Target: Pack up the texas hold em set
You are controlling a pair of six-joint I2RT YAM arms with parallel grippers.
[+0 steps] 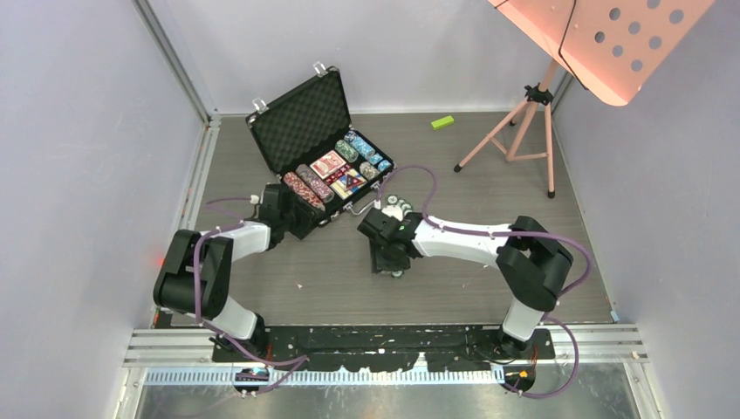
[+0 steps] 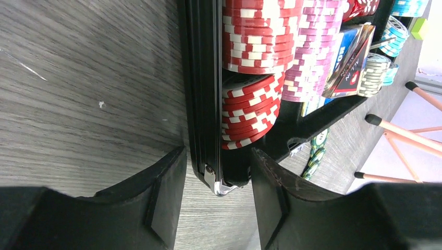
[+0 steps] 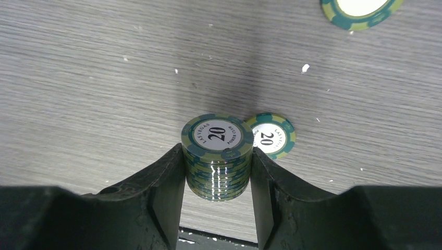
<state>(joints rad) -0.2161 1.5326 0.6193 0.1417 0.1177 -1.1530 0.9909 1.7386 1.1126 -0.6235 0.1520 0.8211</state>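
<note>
Right gripper [image 3: 218, 151] clamps the green chip stack [image 3: 217, 134] just above the table [image 3: 104, 62], at five o'clock of the open briefcase [image 1: 301, 118]; left gripper [image 2: 218, 152] straddles its wall, hold unclear. A further straight lift should spare the loose chip [image 3: 270, 136] at three o'clock

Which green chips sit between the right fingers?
The stack of green chips, fingers against both sides. The single chip beside it and the top-edge chip lie loose.
</note>
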